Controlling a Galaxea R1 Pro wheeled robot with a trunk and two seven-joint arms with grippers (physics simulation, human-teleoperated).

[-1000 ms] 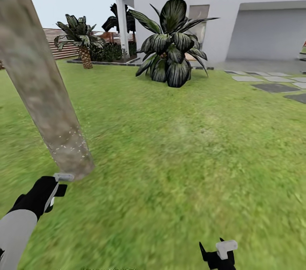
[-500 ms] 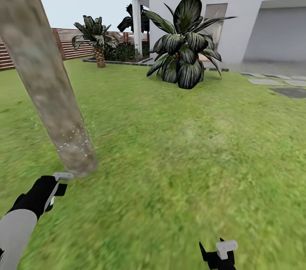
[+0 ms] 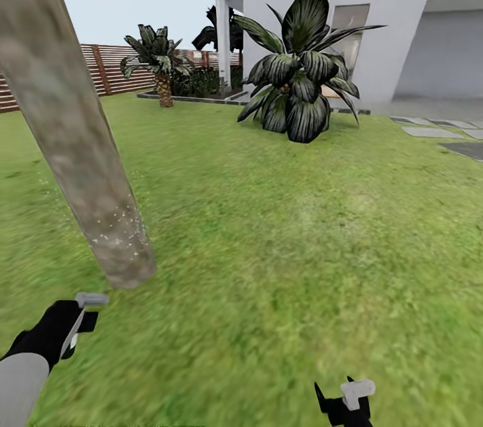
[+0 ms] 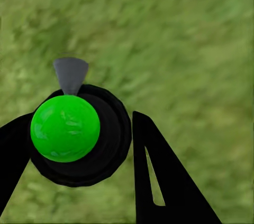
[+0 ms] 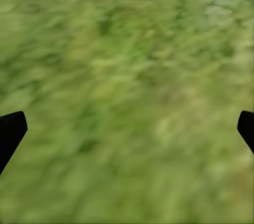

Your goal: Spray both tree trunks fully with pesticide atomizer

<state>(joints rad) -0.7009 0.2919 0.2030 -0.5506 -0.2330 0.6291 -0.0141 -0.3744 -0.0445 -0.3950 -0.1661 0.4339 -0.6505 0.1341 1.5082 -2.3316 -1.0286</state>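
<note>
While the left end effector (image 4: 106, 145) is clenched around the atomizer (image 4: 74, 134), its grey nozzle points over the grass (image 3: 302, 246) near the tree trunk (image 3: 74, 138), whose base carries pale specks, probably spray. Away from the trunk, the right end effector (image 5: 127, 129) hangs released, with nothing to carry.

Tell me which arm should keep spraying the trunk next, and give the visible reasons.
Left. Its pincer is shut on the atomizer, and in the head view it sits just below the base of the tree trunk. The right pincer is open over bare grass, holding nothing, farther from the trunk.
</note>
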